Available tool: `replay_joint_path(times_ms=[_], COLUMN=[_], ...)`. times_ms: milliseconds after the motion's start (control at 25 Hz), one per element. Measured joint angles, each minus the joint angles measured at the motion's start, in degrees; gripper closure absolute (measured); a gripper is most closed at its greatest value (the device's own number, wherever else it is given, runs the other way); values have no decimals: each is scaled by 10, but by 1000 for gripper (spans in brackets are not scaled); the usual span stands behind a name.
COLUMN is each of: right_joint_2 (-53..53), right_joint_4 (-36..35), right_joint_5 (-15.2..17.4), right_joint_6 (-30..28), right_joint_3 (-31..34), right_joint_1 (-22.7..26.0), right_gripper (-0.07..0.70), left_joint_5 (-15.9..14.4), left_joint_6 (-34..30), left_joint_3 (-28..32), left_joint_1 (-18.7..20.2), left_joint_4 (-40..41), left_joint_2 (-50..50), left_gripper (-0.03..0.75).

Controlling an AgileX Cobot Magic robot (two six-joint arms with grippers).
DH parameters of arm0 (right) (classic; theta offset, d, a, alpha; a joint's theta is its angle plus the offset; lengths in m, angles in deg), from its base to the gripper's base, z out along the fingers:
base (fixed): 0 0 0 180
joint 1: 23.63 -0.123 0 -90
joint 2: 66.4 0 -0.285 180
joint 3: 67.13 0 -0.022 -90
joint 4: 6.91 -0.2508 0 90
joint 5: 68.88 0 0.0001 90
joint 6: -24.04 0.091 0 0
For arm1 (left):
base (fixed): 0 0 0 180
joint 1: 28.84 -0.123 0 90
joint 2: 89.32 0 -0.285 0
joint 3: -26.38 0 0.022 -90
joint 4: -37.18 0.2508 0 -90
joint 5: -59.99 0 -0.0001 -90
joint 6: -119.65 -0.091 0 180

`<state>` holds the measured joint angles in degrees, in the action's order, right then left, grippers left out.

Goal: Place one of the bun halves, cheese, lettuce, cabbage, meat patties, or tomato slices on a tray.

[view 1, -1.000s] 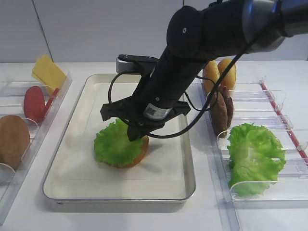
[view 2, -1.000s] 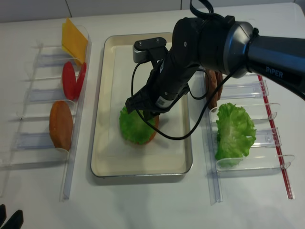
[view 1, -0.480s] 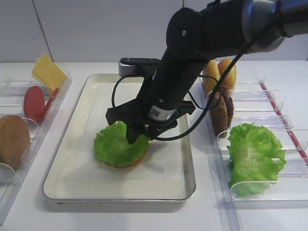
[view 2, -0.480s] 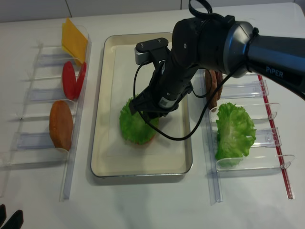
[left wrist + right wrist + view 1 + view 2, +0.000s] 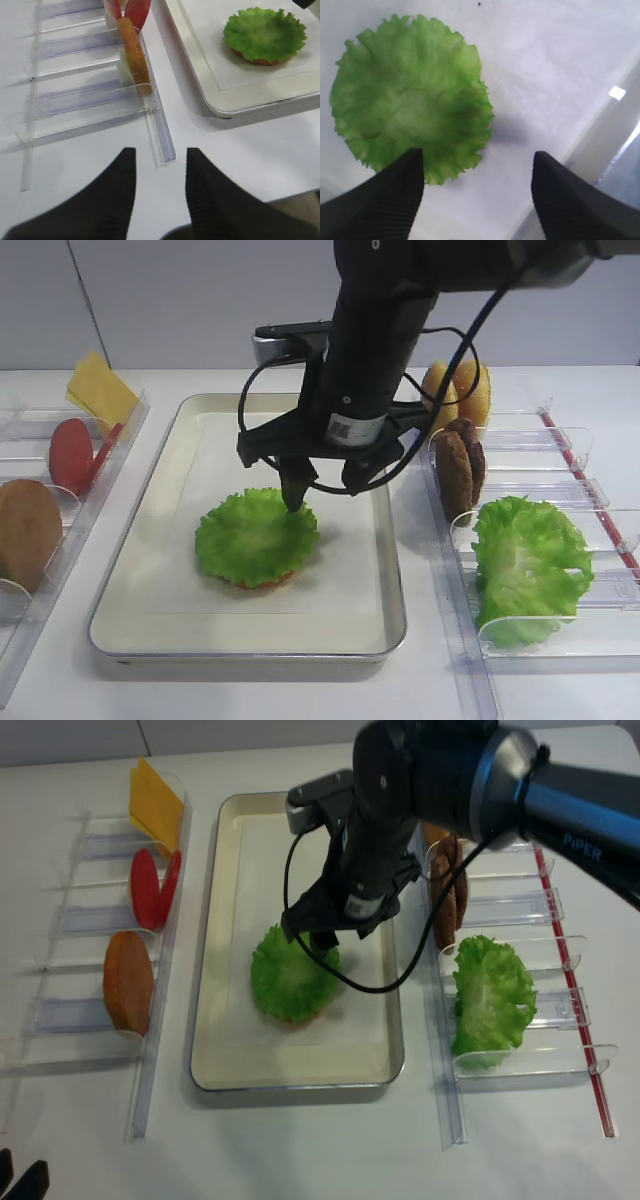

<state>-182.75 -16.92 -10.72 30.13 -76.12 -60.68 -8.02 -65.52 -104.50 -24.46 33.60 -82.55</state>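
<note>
Far left on the white counter [image 5: 560, 380], a clear plastic rack [image 5: 30, 570] holds, back to front, the cheese [image 5: 98, 388] leaning upright, the tomato slices [image 5: 72, 454] standing on edge, and a golden-brown bun half [image 5: 26, 530] on edge. The left gripper [image 5: 160, 175] hovers above bare counter just beside this rack's near end; its dark fingers [image 5: 120, 185] are spread apart with nothing between them. At centre sits the tray [image 5: 150, 490], cream with a metal rim and paper liner. The lettuce [image 5: 256, 537] lies flat and round in the tray's middle, resting on a bun half [image 5: 262, 582] whose brown edge shows only at the leaf's near side. The right gripper [image 5: 326, 488] hangs above the leaf's far-right edge, pointing down; its fingers [image 5: 385, 195] stand apart, empty, clear of the leaf in the wrist view, one tip just over the frilly rim and the other over bare liner. To the right of the tray, a second clear rack [image 5: 560, 630] carries two more bun halves [image 5: 455, 390] upright at the back, the meat patties [image 5: 458, 462] on edge in front of them, and a bigger bunch of green leaves [image 5: 528, 565] in the nearest compartment.
</note>
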Motion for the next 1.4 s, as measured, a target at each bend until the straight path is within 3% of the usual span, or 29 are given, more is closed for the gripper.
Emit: replay_joint_path(times_ms=[160, 400, 960, 1400], right_joint_2=[13, 33, 135, 365], right_joint_4=[13, 34, 54, 77], right_joint_5=[57, 116, 126, 132], right_joint_6=[9, 21, 37, 41], right_joint_3=[-27, -33, -29, 112], right_joint_1=[0, 0, -1, -1], right_gripper=[160, 160, 160, 160], left_joint_5=[0, 0, 0, 0], left_joint_6=[0, 0, 0, 0], left_joint_3=[0, 0, 0, 0], left_joint_1=[0, 0, 0, 0], left_joint_4=[0, 0, 0, 0], left_joint_2=[0, 0, 0, 0], left_gripper=[483, 483, 483, 483])
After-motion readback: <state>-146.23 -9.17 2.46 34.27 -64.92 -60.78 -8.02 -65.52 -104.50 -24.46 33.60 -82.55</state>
